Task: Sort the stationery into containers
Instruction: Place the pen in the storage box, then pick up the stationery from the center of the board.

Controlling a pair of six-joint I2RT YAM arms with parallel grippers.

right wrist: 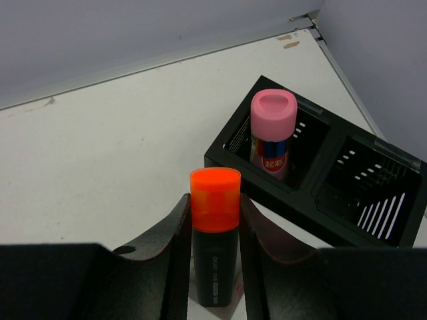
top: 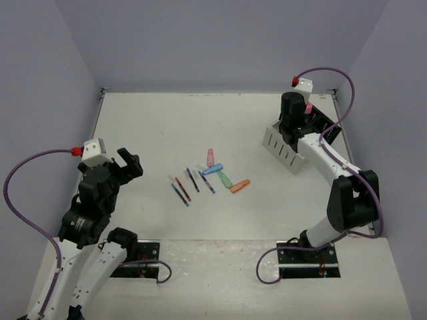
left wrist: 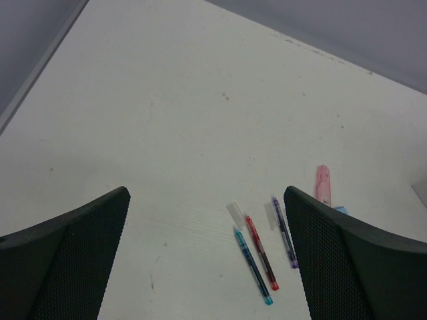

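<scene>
Top view: the left gripper [top: 129,163] hangs wide open near the left edge. Pens [top: 193,180] and 4 highlighters [top: 225,179] lie mid-worktop. The right arm [top: 323,152] reaches over the white organiser [top: 283,150] by the far right corner.

Left wrist: fingers spread, nothing between them.

Right wrist: the right gripper [right wrist: 213,200] clamps an orange-capped highlighter [right wrist: 215,267] beside the black box [right wrist: 293,203], where a pink cylinder [right wrist: 272,130] stands upright in 1 compartment

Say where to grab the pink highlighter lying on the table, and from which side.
Grip the pink highlighter across its far half, coming straight down and closing on its long sides. It lies flat on the table, its near end close to the blue highlighter.
</scene>
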